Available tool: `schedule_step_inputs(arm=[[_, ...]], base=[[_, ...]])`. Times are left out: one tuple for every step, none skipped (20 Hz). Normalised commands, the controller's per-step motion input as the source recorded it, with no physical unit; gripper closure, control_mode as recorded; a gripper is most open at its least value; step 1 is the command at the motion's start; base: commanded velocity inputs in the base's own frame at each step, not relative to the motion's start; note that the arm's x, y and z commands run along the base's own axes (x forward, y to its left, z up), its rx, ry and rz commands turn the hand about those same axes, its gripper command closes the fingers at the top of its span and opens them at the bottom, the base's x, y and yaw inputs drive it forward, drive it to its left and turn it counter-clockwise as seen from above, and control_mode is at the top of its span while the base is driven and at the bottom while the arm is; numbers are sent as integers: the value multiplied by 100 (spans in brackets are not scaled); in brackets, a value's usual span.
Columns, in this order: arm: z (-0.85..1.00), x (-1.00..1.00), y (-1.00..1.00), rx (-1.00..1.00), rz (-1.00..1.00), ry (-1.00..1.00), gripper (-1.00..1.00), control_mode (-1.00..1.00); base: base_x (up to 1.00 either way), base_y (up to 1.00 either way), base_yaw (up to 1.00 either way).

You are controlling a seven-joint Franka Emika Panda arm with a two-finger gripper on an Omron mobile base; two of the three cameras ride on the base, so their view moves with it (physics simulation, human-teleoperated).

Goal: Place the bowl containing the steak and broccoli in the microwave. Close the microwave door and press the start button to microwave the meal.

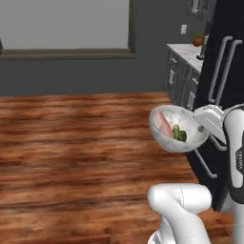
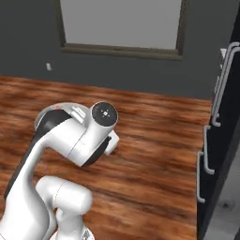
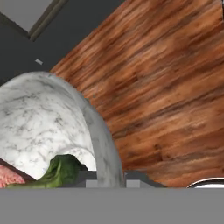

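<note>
The marbled grey glass bowl [image 1: 177,127] hangs tilted in the air above the wood floor, beside the black fridge. Inside it lie the pinkish-red steak [image 1: 164,125] and the dark green broccoli [image 1: 179,134]. My gripper [image 1: 202,127] is shut on the bowl's right rim. In the hand view the bowl's rim [image 3: 103,144] runs down between my gripper [image 3: 109,179], with its fingertips [image 3: 89,178] on either side. There the broccoli [image 3: 61,171] and a corner of the steak [image 3: 9,177] lie just inside the wall. The microwave and its door are out of view.
A tall black fridge [image 1: 226,62] with long grey handles [image 2: 216,93] stands close on the right. Behind it runs a grey cabinet with a pale counter [image 1: 186,55]. The wood floor [image 1: 71,143] spreads wide to the left, below a dark wall with a window [image 2: 122,23].
</note>
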Motion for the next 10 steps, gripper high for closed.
schedule_step_inputs(arm=[[0,0,0,0,0,0,100,100],[0,0,0,0,0,0,100,100],[0,0,0,0,0,0,100,100],[0,0,0,0,0,0,100,100],[0,0,0,0,0,0,100,100],[0,0,0,0,0,0,100,100],[0,0,0,0,0,0,100,100],[0,0,0,0,0,0,100,100],[0,0,0,0,0,0,100,100],[0,0,0,0,0,0,100,100]], base=[[0,14,95],[0,13,96],[0,13,96],[0,13,96],[0,12,97],[0,11,97],[0,11,97],[0,11,97],[0,11,96],[0,13,95]])
